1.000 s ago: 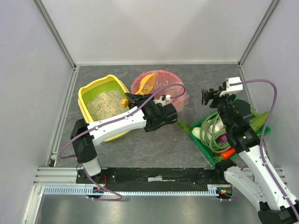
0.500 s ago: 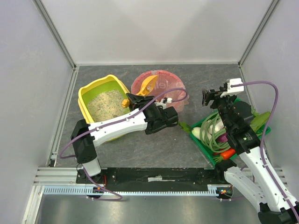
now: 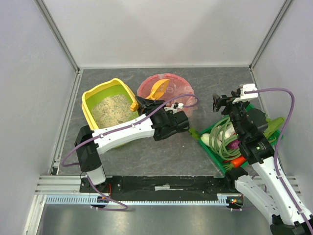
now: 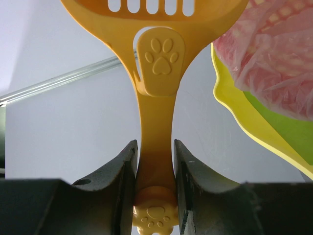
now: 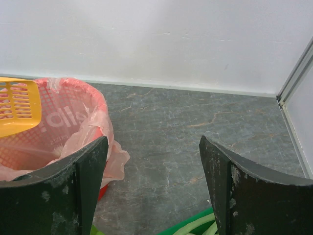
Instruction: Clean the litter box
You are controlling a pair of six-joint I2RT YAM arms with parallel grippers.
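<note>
The yellow litter box (image 3: 115, 81) with green inner walls and pale grainy litter (image 3: 111, 108) sits at the back left. My left gripper (image 3: 139, 104) is shut on the handle of an orange slotted scoop (image 3: 157, 89). The scoop's head hangs over the round red bin with the pink bag (image 3: 177, 88). In the left wrist view the scoop handle (image 4: 155, 142) is pinched between both jaws of the left gripper (image 4: 155, 164), with the litter box rim (image 4: 264, 126) to the right. My right gripper (image 3: 220, 102) (image 5: 154, 142) stands open and empty above the tabletop.
A green tray of vegetables (image 3: 210, 152) lies under the right arm at the right side. The red bin (image 5: 54, 127) shows left of the right fingers, with the scoop head (image 5: 14, 105) over it. White walls close in the table on three sides.
The left gripper has carried the scoop a little to the right, further over the red bin. The right arm has hardly moved and its jaws have stayed open.
</note>
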